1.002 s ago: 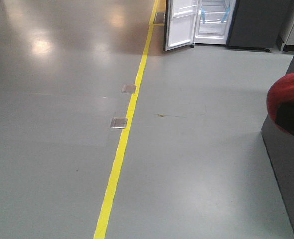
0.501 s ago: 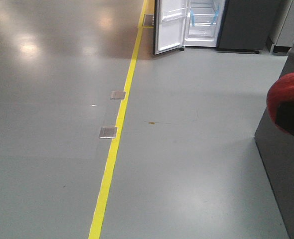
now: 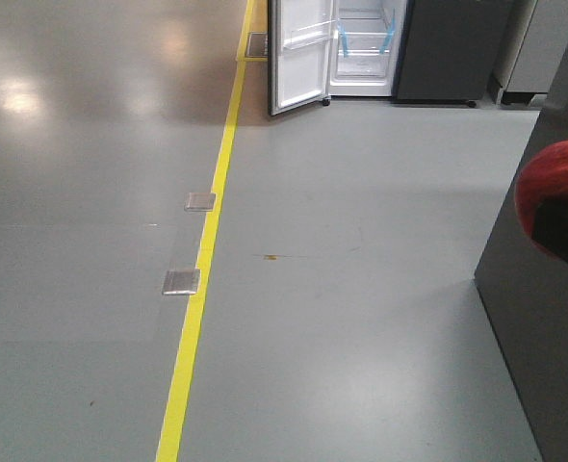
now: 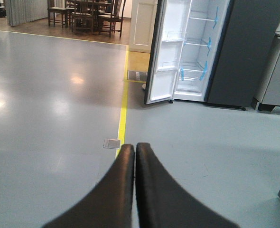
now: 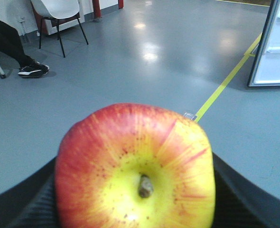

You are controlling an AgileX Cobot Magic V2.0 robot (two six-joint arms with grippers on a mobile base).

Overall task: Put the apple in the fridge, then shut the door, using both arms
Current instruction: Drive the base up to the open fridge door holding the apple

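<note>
The red and yellow apple (image 5: 135, 166) fills the right wrist view, stem dimple facing the camera. My right gripper (image 5: 135, 202) is shut on it, with a dark finger (image 5: 33, 202) at each side. In the front view the apple (image 3: 554, 178) shows at the right edge, held above the floor. The dark-grey fridge (image 3: 448, 48) stands far ahead, its white shelves and blue tape visible. Its door (image 3: 298, 53) is swung open to the left. The left wrist view shows the fridge (image 4: 247, 47) and door (image 4: 164, 61) beyond my left gripper (image 4: 135, 148), which is shut and empty.
A yellow floor line (image 3: 202, 279) runs toward the fridge, with two metal floor plates (image 3: 181, 281) beside it. A grey cabinet (image 3: 544, 327) stands close at the right. Another grey cabinet (image 4: 275, 76) sits right of the fridge. Chairs (image 4: 92, 12) stand far back; a seated person's foot (image 5: 31, 69) is at the left.
The fridge, yellow line and floor plates have slid left and down in the front view, and the near cabinet fills more of the right. The apple stays held at the same spot.
</note>
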